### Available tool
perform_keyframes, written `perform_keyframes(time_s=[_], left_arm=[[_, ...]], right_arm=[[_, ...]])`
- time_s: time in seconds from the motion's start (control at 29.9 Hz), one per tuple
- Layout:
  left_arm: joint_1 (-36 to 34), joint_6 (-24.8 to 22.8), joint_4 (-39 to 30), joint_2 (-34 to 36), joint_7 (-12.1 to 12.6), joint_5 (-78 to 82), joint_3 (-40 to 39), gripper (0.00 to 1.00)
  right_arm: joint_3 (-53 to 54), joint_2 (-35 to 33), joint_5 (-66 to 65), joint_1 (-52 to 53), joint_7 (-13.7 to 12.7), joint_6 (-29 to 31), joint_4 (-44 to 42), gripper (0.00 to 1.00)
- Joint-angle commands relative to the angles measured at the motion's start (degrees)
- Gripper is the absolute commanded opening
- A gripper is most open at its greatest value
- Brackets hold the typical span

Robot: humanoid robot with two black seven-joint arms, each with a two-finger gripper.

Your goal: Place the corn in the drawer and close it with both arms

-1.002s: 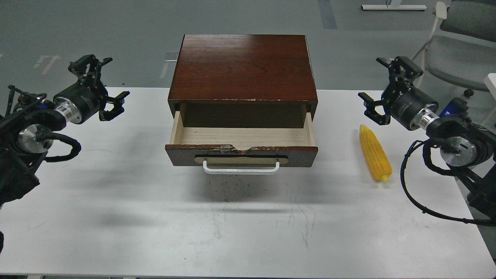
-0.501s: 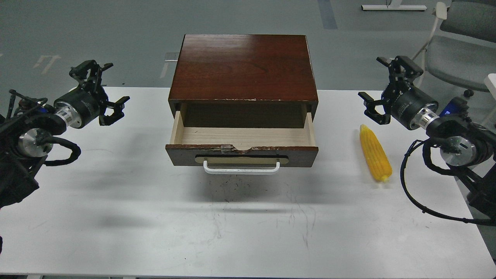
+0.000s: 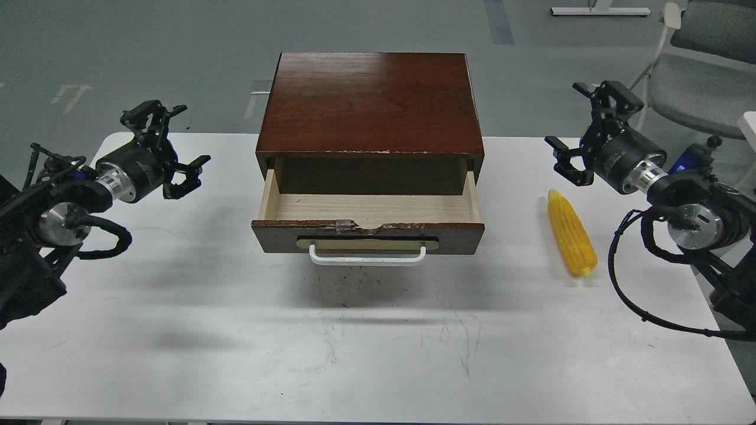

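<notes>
White scuffed table [image 3: 366,354], grey floor [image 3: 147,53]

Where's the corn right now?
In the head view the corn lies flat on the white table, right of the open drawer and just below the open right gripper, which is not touching it.

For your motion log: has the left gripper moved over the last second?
Yes. The left gripper has shifted right, toward the drawer, and slightly lower.
</notes>
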Motion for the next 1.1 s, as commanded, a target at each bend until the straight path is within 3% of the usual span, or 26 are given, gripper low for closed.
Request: perform_keyframes(time_s=[0.0, 0.2, 0.33, 0.47, 0.63, 0.73, 0.94, 1.07], left_arm=[[0.0, 0.0, -0.3, 0.1, -0.1, 0.0, 0.0, 0.98], [0.0, 0.0, -0.4, 0.1, -0.3, 0.0, 0.0, 0.98], [0.0, 0.0, -0.5, 0.1, -0.4, 0.0, 0.0, 0.98], [0.2, 0.0, -0.5, 0.1, -0.6, 0.2, 0.1, 0.98], [1.3, 0.0, -0.5, -0.6, -0.7, 0.2, 0.1, 0.98], [1.3, 0.0, -0.5, -0.9, -0.8, 0.2, 0.1, 0.98], [1.2, 0.0, -0.5, -1.5, -1.6, 0.1, -0.3, 0.98], [1.1, 0.0, -0.5, -1.5, -2.2, 0.1, -0.6, 0.98]], right_arm=[[0.0, 0.0, -0.1, 0.2, 0.0, 0.0, 0.0, 1.0], [-1.6, -0.8, -2.8, 0.3, 0.2, -0.6, 0.1, 1.0], [-1.8, -5.9, -6.9, 0.5, 0.3, -2.2, 2.9, 1.0], [-5.2, -14.6, -23.0, -0.4, 0.4, -9.0, 8.2, 1.0], [-13.9, -20.4, -39.2, -0.5, 1.5, -16.2, 11.1, 1.0], [-16.7, -24.2, -39.9, -0.6, 2.0, -19.5, 13.0, 1.0], [-15.9, -29.0, -34.1, -0.3, 1.1, -18.2, 16.0, 1.0], [-15.5, -29.4, -30.0, 2.3, 3.8, -10.8, 10.7, 1.0]])
